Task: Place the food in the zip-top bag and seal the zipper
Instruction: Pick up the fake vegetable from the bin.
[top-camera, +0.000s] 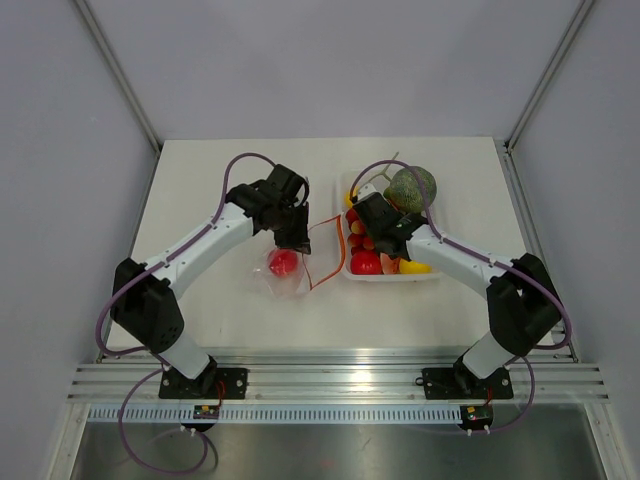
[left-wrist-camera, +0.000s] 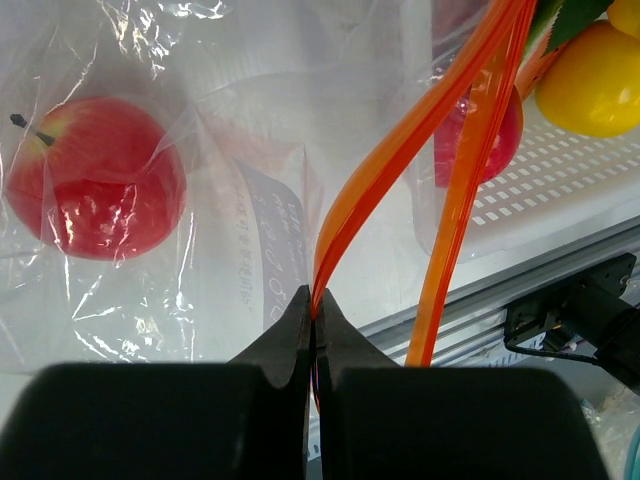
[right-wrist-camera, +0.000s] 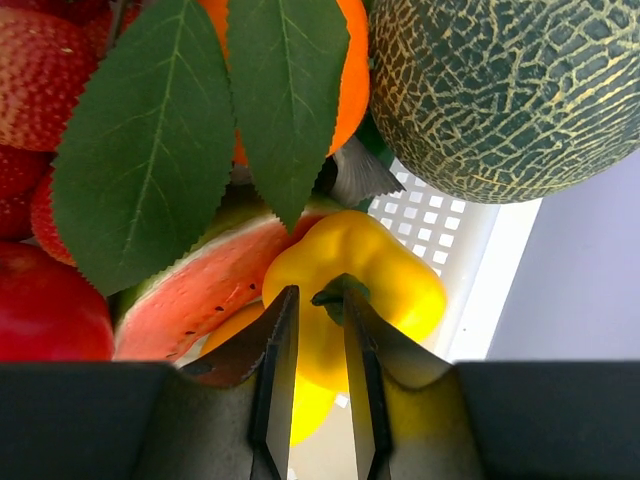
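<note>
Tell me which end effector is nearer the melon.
Right. The right end effector hovers over the tray just beside the melon; the left end effector is over the bag, pinching its zipper.

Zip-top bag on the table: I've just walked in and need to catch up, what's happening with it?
The left gripper is pinched shut on the orange zipper of the clear bag, which holds one red apple. The right gripper is in the white tray, jaws straddling the stem of a yellow pepper; grip unclear.
</note>
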